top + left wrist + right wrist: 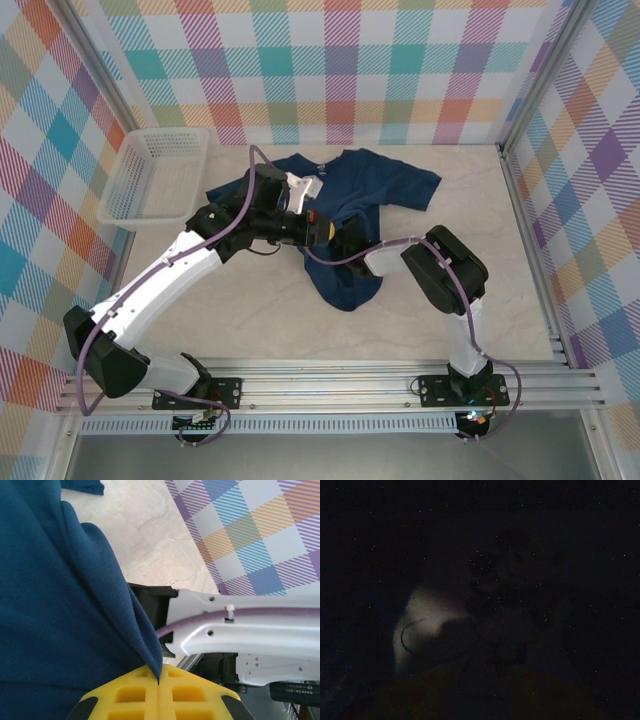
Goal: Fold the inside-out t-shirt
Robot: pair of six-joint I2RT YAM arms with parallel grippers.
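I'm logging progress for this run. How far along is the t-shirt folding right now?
Done: nothing yet. The t-shirt lies crumpled on the table, with no neat fold visible. In hand: the left tool is shut on a pinch of its fabric, and the right arm reaches into the cloth. Left: spreading it flat and making every fold.

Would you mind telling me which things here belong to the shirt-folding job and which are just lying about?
Belongs to the job: t-shirt; left gripper, shut on its fabric.
Just lying about: white mesh basket.
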